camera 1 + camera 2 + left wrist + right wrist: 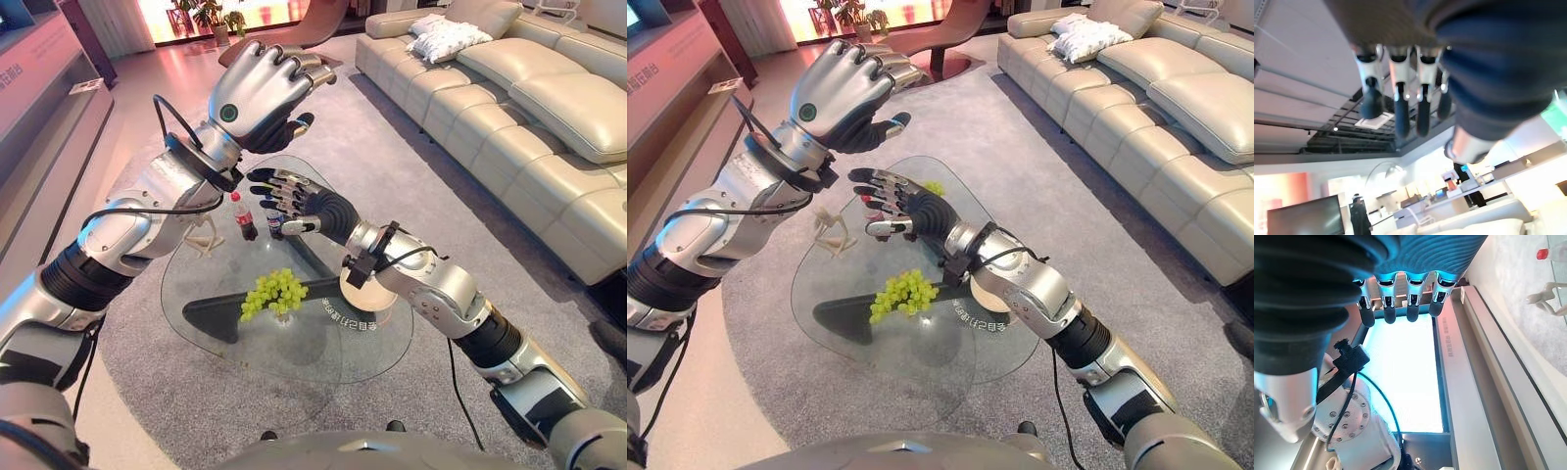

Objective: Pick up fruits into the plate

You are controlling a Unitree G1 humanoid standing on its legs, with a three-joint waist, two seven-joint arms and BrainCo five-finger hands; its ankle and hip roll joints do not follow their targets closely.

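Beige sofa (509, 88) upper right, round glass table (225, 323) centre frame carrying green grapes (274, 292) at its middle and a plate (377, 305) just right of them, left hand (260, 93) raised upper centre, fingers loosely open, empty, right hand (294, 201) below it, spread, empty.

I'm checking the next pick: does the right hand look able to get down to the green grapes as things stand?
Probably yes. The right hand hovers open above the glass table, and the green grapes lie uncovered below it, nothing lying between.
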